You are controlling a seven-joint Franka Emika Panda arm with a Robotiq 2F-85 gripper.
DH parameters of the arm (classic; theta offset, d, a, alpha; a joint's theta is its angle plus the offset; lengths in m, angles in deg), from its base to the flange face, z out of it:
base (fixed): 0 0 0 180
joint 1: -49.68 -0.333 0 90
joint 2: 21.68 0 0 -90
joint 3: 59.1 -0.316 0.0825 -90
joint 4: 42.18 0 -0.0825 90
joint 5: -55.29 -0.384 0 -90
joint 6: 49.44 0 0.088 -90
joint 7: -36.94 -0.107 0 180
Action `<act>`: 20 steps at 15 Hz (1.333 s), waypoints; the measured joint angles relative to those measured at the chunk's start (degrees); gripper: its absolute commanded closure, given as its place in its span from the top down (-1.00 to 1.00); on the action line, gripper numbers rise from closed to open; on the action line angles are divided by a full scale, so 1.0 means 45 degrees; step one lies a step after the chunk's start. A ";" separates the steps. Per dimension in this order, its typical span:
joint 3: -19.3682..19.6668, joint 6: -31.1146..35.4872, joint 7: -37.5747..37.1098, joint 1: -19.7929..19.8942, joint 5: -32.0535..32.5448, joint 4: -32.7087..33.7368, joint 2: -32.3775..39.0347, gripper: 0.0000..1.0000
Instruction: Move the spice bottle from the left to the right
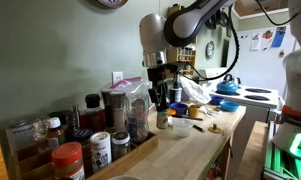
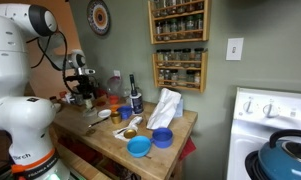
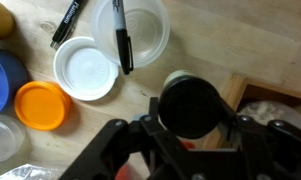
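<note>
Gripper point(image 3: 193, 118) fingers bracket the spice bottle point(image 3: 195, 100) cap; firm clamping cannot be confirmed. White lid point(image 3: 87, 68) lies at its 10 o'clock.

Down on the wooden tabletop point(image 3: 250, 40) in the wrist view, a white lid point(image 3: 87, 68) has an orange lid point(image 3: 42, 104) just beside it at seven o'clock and a blue bowl point(image 3: 2, 80) out at nine, while a black marker point(image 3: 121, 35) lies across a clear dish point(image 3: 150, 30) at two o'clock. In an exterior view a red-lidded jar point(image 1: 68, 160) stands up front, a white-lidded, white-labelled jar point(image 1: 100, 148) just beside it at two o'clock, a blue kettle point(image 1: 228, 86) far back. In an exterior view two blue bowls point(image 2: 139, 147) sit together, a wall spice rack point(image 2: 179, 40) at twelve o'clock.
</note>
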 measured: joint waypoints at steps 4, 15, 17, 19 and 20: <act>0.0187 -0.0932 -0.0212 0.0077 0.0127 -0.0340 -0.1164 -0.38; 0.0581 -0.0803 -0.1648 0.1096 -0.0340 -0.2852 -0.3491 -0.38; 0.0588 -0.0335 -0.1882 0.1302 -0.0716 -0.3857 -0.4513 0.12; 0.0579 -0.0018 -0.1887 0.1330 -0.0907 -0.4464 -0.5186 0.12; 0.0565 0.0015 -0.1898 0.1330 -0.0929 -0.4602 -0.5355 -0.38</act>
